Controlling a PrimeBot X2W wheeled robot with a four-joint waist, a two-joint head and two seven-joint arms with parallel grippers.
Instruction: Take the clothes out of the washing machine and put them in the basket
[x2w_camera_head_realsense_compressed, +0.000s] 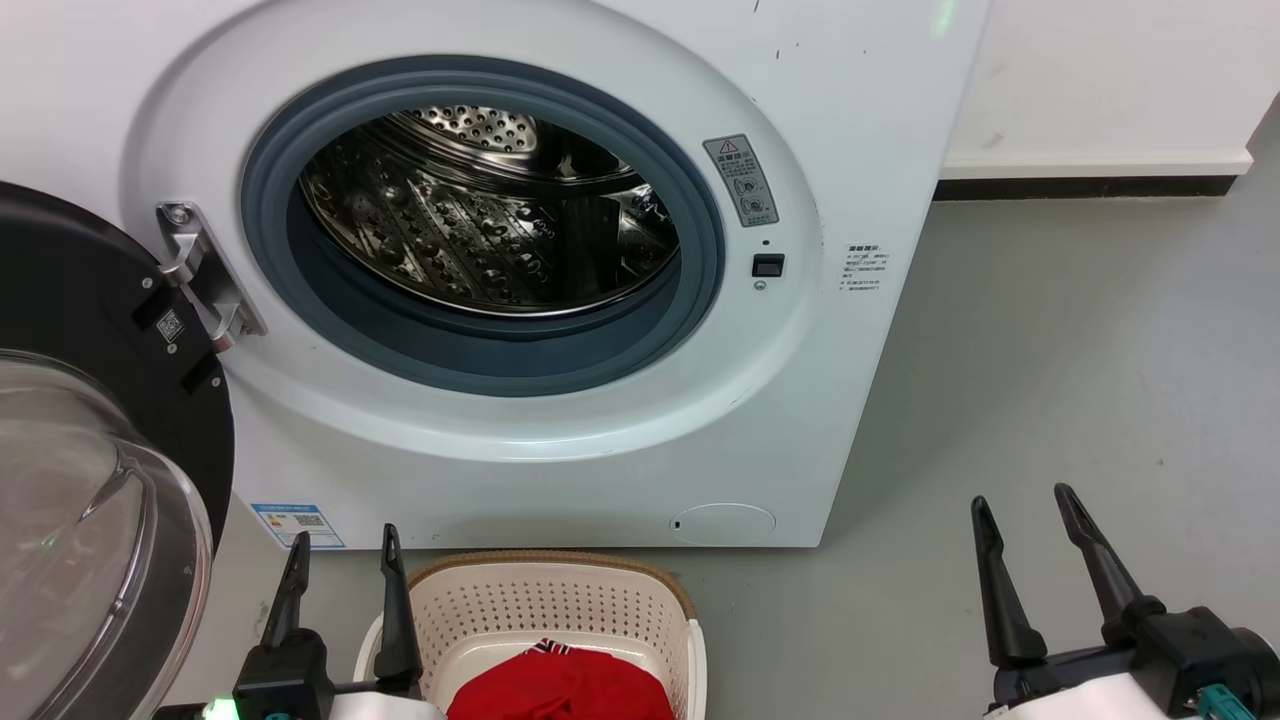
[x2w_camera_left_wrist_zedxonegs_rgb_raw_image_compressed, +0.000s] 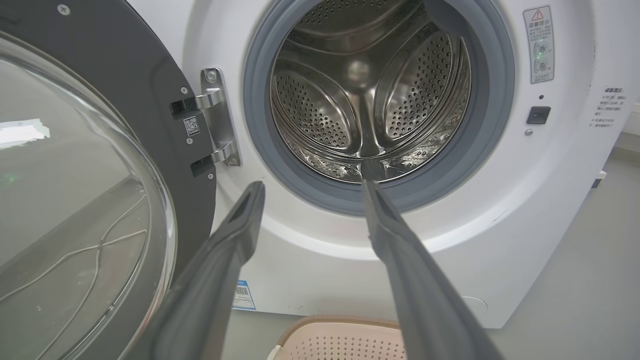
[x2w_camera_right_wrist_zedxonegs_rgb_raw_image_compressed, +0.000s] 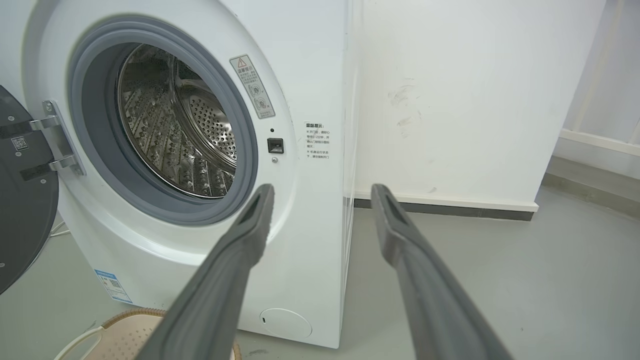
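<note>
The left tool (x2w_camera_head_realsense_compressed: 344, 532) hangs just beside the basket (x2w_camera_head_realsense_compressed: 560, 558), fingers spread wide and gripping nothing. The right tool (x2w_camera_head_realsense_compressed: 1020, 495) is parted just as wide and empty above the grey floor (x2w_camera_head_realsense_compressed: 1050, 350). The red clothes (x2w_camera_head_realsense_compressed: 560, 688) lie in the basket, before the washing machine (x2w_camera_head_realsense_compressed: 850, 120) with its door (x2w_camera_head_realsense_compressed: 60, 300) swung open.

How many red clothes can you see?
1: a red garment lying in the basket, in front of the washing machine. More may hide under it; the drum looks empty.
</note>
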